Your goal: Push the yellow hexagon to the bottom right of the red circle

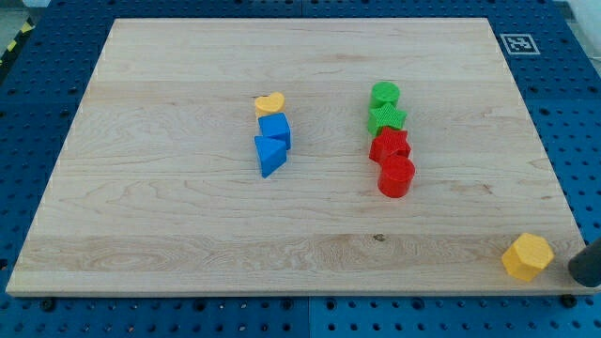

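Observation:
The yellow hexagon (pixel 527 256) sits at the board's bottom right corner, near its edge. The red circle (pixel 396 176) stands right of the board's middle, well to the upper left of the hexagon. My tip (pixel 586 270) is the dark rod end at the view's right edge, just right of and slightly below the yellow hexagon, with a small gap between them.
A red star (pixel 389 145), a green star (pixel 386 118) and a green circle (pixel 384 94) form a column above the red circle. A yellow heart (pixel 269 103), a blue cube (pixel 275 129) and a blue triangle (pixel 269 155) form a column left of middle. The wooden board (pixel 169 225) lies on a blue pegboard.

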Robot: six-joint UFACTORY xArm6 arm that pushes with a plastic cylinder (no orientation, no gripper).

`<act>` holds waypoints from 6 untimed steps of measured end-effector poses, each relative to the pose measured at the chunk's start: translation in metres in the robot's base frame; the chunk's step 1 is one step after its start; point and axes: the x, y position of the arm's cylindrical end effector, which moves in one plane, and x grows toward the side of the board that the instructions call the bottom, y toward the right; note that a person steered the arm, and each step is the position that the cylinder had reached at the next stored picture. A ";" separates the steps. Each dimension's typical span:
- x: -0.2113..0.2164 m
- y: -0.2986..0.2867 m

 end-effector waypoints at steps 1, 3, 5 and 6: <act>-0.003 -0.005; -0.003 -0.023; -0.001 -0.079; 0.000 -0.071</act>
